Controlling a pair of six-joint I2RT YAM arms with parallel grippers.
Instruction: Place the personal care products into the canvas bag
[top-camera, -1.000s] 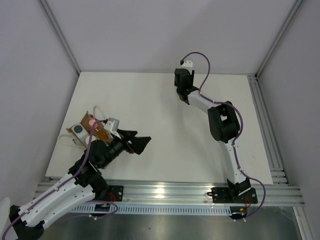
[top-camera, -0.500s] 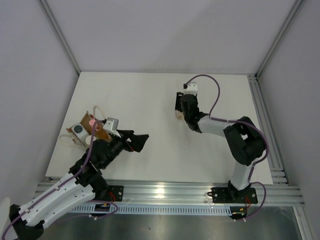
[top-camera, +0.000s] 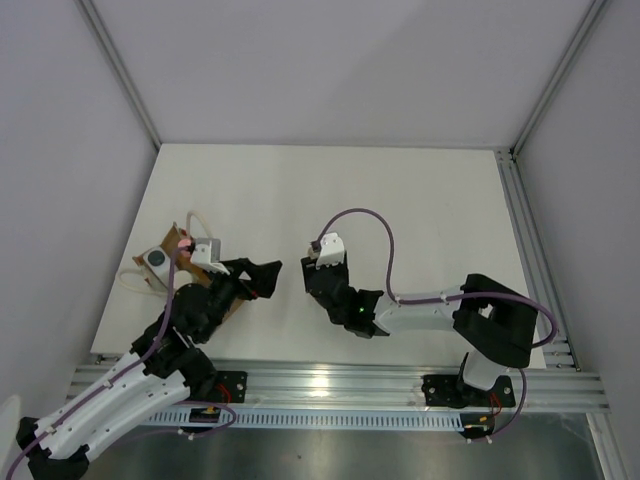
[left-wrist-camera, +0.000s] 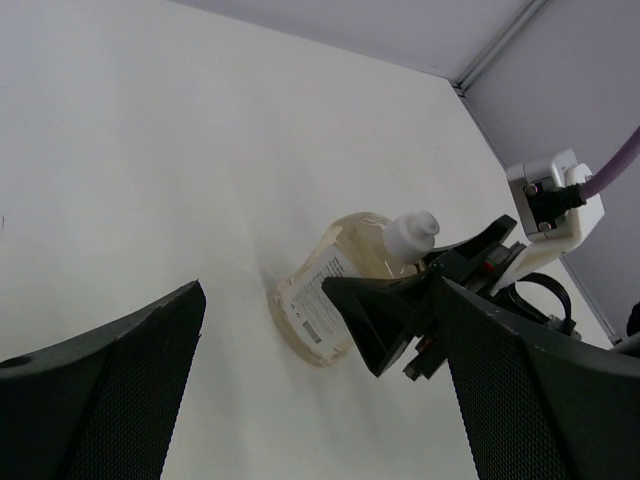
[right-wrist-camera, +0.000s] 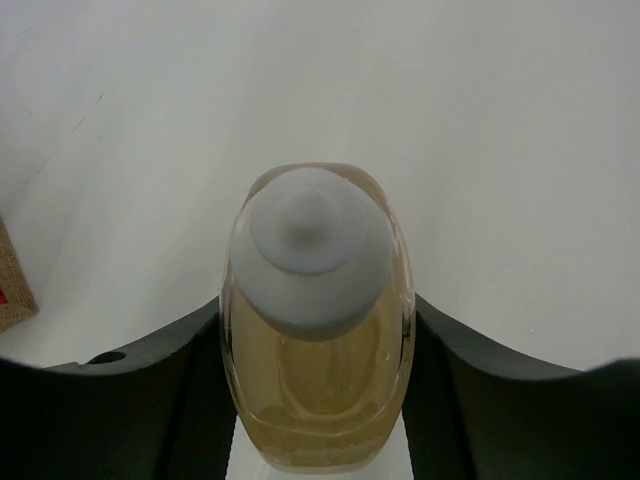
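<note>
1. Amber bottle (right-wrist-camera: 318, 410), cream cap (right-wrist-camera: 310, 250) up, is clamped by the right gripper (right-wrist-camera: 316, 330), one finger pressed on each side of its body.
2. Left wrist view shows it held upright above the white table (top-camera: 400, 200), label facing that camera.
3. Left gripper (top-camera: 262, 278) has its jaws spread wide and holds nothing. It points at the bottle, near the right gripper but apart from it.
4. Canvas bag (top-camera: 203, 268) sits on the table's left side, behind the left wrist.
5. White bottle (top-camera: 157, 260) with a dark cap is at the bag's left edge and a pink cap (top-camera: 186, 243) is at its top. How deep they sit can't be told.
6. Amber bottle is outside the bag, to its right, with the left gripper between them.
</note>
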